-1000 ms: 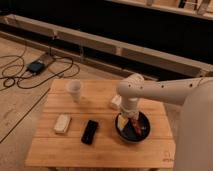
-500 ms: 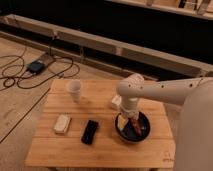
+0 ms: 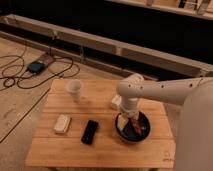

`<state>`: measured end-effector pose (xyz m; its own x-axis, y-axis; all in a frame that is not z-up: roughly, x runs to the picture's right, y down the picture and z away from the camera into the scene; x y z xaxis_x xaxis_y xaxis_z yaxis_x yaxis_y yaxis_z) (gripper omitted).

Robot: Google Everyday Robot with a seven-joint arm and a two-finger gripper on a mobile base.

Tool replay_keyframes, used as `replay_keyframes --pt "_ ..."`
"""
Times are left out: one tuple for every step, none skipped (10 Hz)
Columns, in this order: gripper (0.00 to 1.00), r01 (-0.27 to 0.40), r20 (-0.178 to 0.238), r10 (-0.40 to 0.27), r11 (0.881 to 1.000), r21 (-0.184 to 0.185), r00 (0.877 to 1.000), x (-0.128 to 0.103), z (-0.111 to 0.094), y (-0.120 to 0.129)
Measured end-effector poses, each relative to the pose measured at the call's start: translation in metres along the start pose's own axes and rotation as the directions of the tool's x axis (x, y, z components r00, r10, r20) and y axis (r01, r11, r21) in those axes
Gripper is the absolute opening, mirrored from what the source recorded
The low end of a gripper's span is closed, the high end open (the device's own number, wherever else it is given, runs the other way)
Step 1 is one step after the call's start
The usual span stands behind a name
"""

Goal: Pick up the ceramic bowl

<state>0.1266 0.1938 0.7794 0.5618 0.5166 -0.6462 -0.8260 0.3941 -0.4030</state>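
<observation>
The ceramic bowl (image 3: 133,134) is round, shallow and black, with a reddish-orange streak inside. It sits on the right part of the wooden table (image 3: 55,149). My white arm reaches in from the right and bends down over the bowl. The gripper (image 3: 129,122) hangs inside the bowl at its left side, down at the rim level. The arm's wrist hides part of the bowl's far rim.
A small white cup (image 3: 74,89) stands at the table's back left. A flat black slab (image 3: 90,131) lies left of the bowl, and a pale rectangular object (image 3: 62,123) lies further left. Cables and a dark box (image 3: 37,65) lie on the floor at left.
</observation>
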Motion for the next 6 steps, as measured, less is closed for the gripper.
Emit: replay_keyframes --pt "0.68 -0.003 -0.001 0.003 1.000 0.004 1.000 -0.001 0.000 -0.002" --pt "0.68 -0.016 -0.005 0.016 1.000 0.021 1.000 0.000 0.002 -0.013" --pt "0.68 -0.028 -0.007 0.028 0.999 0.034 1.000 -0.001 0.003 -0.023" --pt "0.68 -0.052 -0.003 0.052 0.997 0.050 0.999 -0.001 0.003 -0.040" --pt "0.68 -0.075 0.004 0.074 0.996 0.056 0.997 -0.002 0.003 -0.052" --pt "0.68 -0.092 0.008 0.091 0.994 0.060 0.996 -0.001 0.003 -0.063"
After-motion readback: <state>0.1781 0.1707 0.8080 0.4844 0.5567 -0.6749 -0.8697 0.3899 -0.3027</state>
